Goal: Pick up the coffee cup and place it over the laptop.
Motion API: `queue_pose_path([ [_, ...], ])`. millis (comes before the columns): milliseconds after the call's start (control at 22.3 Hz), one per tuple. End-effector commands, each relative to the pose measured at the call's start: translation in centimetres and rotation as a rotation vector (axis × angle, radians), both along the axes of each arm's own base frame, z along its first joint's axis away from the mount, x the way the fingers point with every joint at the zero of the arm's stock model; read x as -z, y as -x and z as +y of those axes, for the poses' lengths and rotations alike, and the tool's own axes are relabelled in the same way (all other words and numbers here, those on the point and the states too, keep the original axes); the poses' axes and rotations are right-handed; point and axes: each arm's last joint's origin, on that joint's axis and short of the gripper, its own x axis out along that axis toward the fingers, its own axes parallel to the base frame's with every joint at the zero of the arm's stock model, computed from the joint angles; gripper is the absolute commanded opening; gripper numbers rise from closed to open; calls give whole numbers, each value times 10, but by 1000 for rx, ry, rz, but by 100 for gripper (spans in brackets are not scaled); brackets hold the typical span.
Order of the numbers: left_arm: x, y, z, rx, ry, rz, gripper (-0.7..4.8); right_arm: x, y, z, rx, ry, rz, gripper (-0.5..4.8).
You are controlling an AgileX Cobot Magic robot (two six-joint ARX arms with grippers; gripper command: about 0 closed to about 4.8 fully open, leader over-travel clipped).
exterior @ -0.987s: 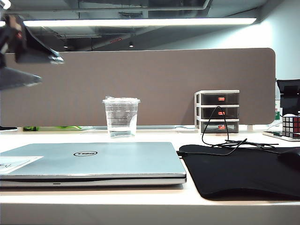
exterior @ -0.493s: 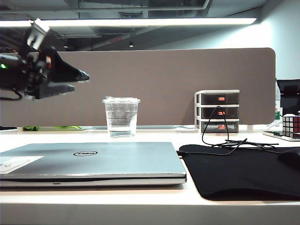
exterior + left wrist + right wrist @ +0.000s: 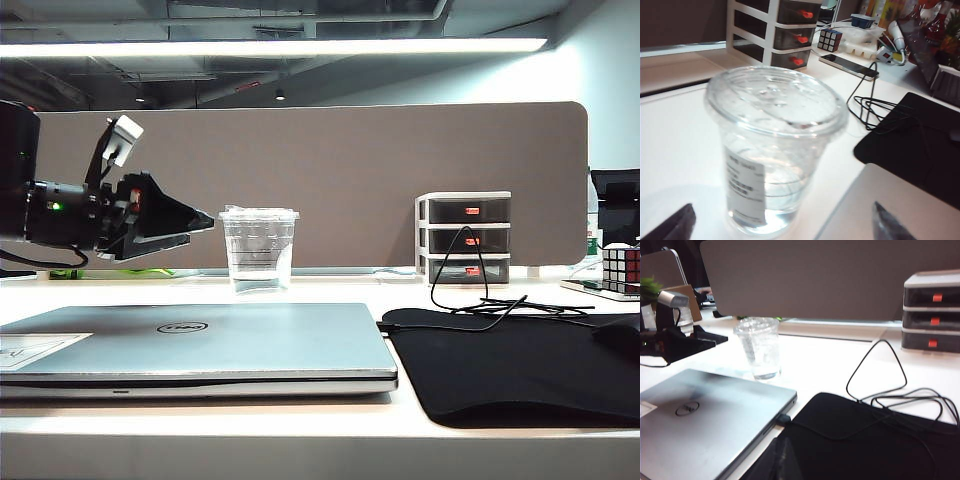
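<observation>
Exterior view: the left pincer [image 3: 205, 228] hangs open just beside the one coffee cup [image 3: 259, 250], a small gap between, above the one laptop [image 3: 200, 345] on the desk [image 3: 330, 292].

Left wrist view: the coffee cup [image 3: 771, 150] stands between its spread fingertips [image 3: 677, 226].

Right wrist view: the right pincer [image 3: 782, 460], closed and empty, is well apart from the cup [image 3: 759, 347].

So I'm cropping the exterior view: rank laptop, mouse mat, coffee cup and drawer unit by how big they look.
1. laptop
2. mouse mat, cut off at the frame edge, so possibly bigger
3. drawer unit
4. coffee cup, close to the drawers in size; both stand farther back, so real sizes stay unsure.
</observation>
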Motion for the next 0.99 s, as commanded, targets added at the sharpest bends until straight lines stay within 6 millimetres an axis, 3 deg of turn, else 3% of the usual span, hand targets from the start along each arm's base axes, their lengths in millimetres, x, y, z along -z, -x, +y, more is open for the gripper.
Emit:
queue_pose_path([
  [45,-1,-5,-1,28,-20,-63,479,4,-1,0,3,23,18,-8],
  [404,1,-9,2,-109,-59,-76,479,5,-1,0,4,23,26,-8],
  [717,1,-9,0,-103,-72,-100,479,5,-1,0,3,23,26,-8],
  [852,11,-10,-1,-40,-157,-202,479,5,-1,0,3,23,26,-8],
  [987,20,-17,-1,-9,-153,-189,479,5,-1,0,2,23,26,-8],
])
